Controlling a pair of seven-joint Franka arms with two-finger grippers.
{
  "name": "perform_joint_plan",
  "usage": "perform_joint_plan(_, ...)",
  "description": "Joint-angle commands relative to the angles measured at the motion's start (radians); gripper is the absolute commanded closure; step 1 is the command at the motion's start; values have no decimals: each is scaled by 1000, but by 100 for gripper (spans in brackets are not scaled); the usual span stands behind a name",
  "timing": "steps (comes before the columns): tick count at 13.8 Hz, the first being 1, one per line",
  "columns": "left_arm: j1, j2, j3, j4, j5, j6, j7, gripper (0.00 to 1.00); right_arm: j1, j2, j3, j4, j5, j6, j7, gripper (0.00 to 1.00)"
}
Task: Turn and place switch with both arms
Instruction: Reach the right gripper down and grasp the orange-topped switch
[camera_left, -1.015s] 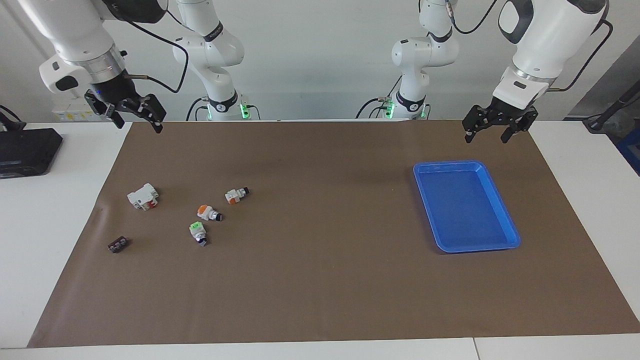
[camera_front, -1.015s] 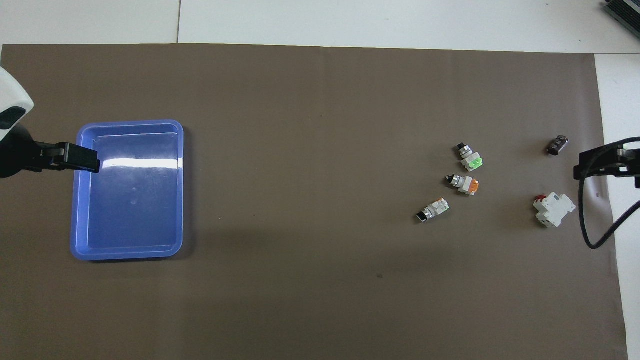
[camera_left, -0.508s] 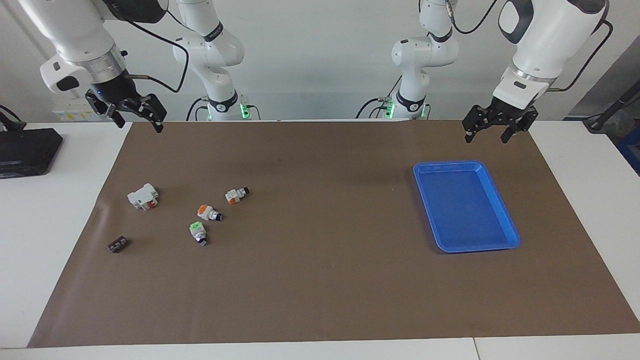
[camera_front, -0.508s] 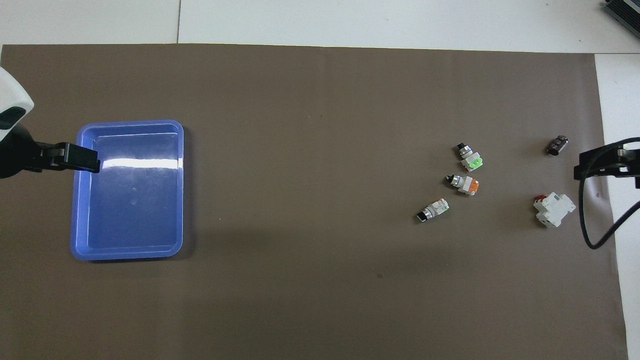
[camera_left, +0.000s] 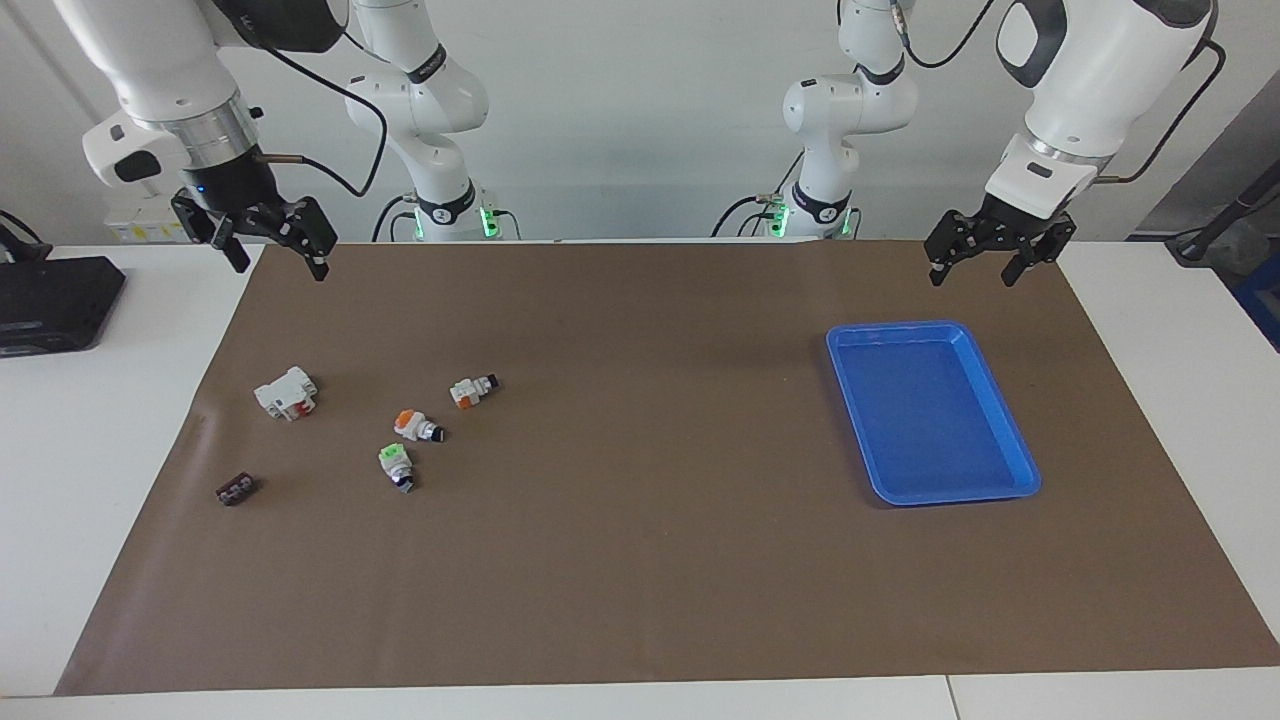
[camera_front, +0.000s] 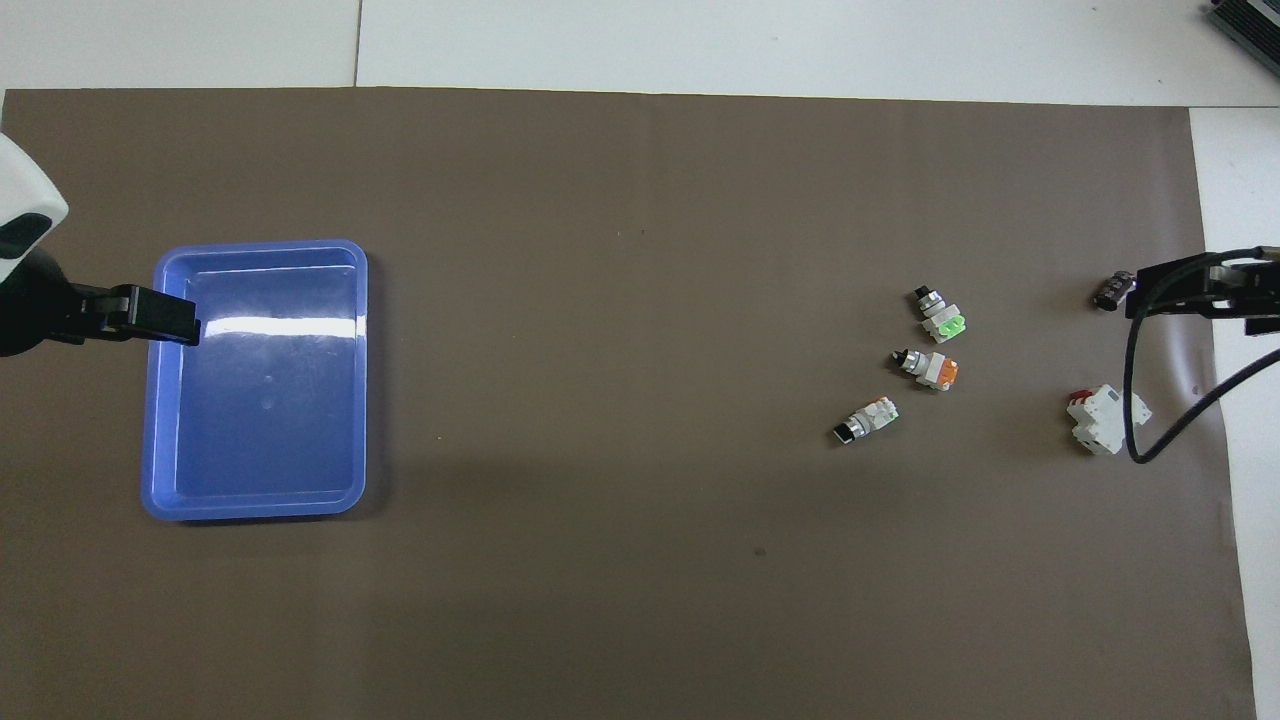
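The switch (camera_left: 473, 390) lies on its side on the brown mat, orange block at one end and dark-tipped knob at the other; it also shows in the overhead view (camera_front: 866, 420). My right gripper (camera_left: 279, 262) is open and empty, up in the air over the mat's corner at the right arm's end, well apart from the switch. One of its fingers (camera_front: 1165, 285) shows in the overhead view. My left gripper (camera_left: 972, 272) is open and empty, raised over the mat beside the blue tray (camera_left: 930, 328); the left arm waits. One of its fingers (camera_front: 160, 318) shows over the tray's rim (camera_front: 260, 245).
A stubby orange-ended switch (camera_left: 412, 425) (camera_front: 932, 368) and a green-ended switch (camera_left: 396, 462) (camera_front: 943, 318) lie close to the task's switch. A white breaker (camera_left: 286, 392) (camera_front: 1105, 418) and a small dark part (camera_left: 236, 489) (camera_front: 1113, 290) lie toward the right arm's end.
My right gripper has turned and shifted a little toward the middle of the table, its cable swinging over the breaker. The left gripper and the parts have not moved.
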Motion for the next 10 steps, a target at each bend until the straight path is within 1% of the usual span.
perform_joint_plan(1, 6, -25, -2, -28, 15, -1, 3, 0, 10, -53, 7, -169, 13, 148, 136, 0)
perform_joint_plan(2, 6, -25, -2, -28, 15, -1, 3, 0, 40, -69, 7, -206, 13, 179, 180, 0)
perform_joint_plan(4, 6, -25, -2, -28, 15, -1, 3, 0, 59, -60, 8, -273, 13, 228, 287, 0)
perform_joint_plan(8, 6, -25, -2, -28, 15, -1, 3, 0, 132, 3, 8, -424, 13, 370, 557, 0)
perform_joint_plan(10, 6, -25, -2, -28, 15, -1, 3, 0, 162, 43, 8, -465, 23, 386, 669, 0)
